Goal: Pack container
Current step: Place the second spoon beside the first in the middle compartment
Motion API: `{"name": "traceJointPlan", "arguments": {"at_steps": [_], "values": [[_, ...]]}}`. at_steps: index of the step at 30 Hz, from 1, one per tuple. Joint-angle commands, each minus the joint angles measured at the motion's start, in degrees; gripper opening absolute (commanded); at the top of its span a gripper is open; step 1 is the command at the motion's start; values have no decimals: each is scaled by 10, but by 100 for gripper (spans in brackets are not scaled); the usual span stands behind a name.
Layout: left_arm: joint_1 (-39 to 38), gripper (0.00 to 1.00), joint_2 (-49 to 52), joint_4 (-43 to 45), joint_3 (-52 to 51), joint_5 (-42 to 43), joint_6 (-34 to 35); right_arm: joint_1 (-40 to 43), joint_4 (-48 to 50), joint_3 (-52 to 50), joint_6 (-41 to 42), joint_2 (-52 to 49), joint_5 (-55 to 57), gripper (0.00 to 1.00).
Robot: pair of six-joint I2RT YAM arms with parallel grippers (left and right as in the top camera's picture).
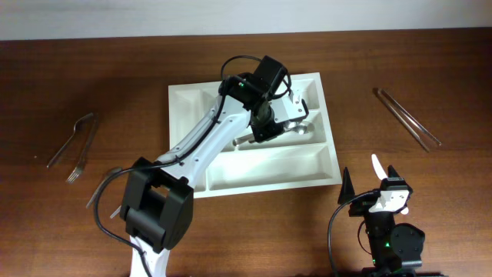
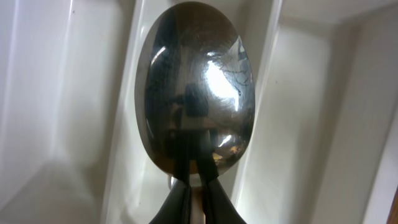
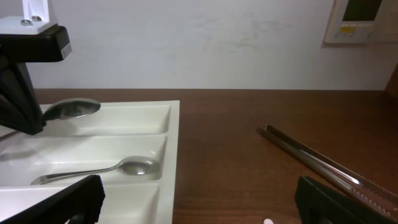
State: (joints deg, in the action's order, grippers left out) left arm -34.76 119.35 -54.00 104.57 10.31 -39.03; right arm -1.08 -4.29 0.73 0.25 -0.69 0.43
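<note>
Counts: one large white rectangular plastic cutlery tray (image 1: 231,173), two shiny metal spoons, two metal forks, one pair of long slim metal sticks (image 1: 407,117), two grippers. Tray sits directly under the left gripper (image 2: 194,190), and ahead and to the left of the right gripper (image 3: 205,214), near it but not touching. Left gripper's fingers (image 2: 177,202) are pinched together on the handle of the first spoon (image 2: 196,87), whose dark reflective bowl points away from the fingers and hangs over the middle trough of the tray. In the right wrist view this held spoon is raised above the tray's walls. Second spoon (image 3: 124,167) lies flat in a tray trough, below the held one and on the side nearer the right gripper, bowl toward the tray's outer wall. Right gripper is spread wide, nothing between its fingers (image 3: 74,199), touching nothing. Metal sticks lie on the brown wooden table (image 1: 400,61) ahead and right of the right gripper, apart from the tray. Both forks (image 1: 71,142) (image 1: 81,160) lie side by side on the table well apart from the left gripper, beyond the tray's far side from the right gripper.
</note>
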Motion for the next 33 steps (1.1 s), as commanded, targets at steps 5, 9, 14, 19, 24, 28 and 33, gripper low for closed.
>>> {"name": "traceJointPlan", "arguments": {"at_steps": [5,9,14,19,24,28,33], "values": [[-1,2,-12,51,-5,24,-40,5,-2,-4,7,4,7,99],[-1,2,10,60,-5,27,-40,5,-2,-4,7,4,7,99],[-1,2,48,60,-5,51,-44,5,-2,-4,7,4,7,99],[-1,40,51,64,-1,50,-43,5,-2,-4,7,4,7,99],[14,91,39,26,51,49,-26,5,-2,-4,7,4,7,99],[60,99,7,-49,125,29,-6,5,-2,-4,7,4,7,99],[146,99,-45,-155,216,22,9,5,-2,-4,7,4,7,99]]}}
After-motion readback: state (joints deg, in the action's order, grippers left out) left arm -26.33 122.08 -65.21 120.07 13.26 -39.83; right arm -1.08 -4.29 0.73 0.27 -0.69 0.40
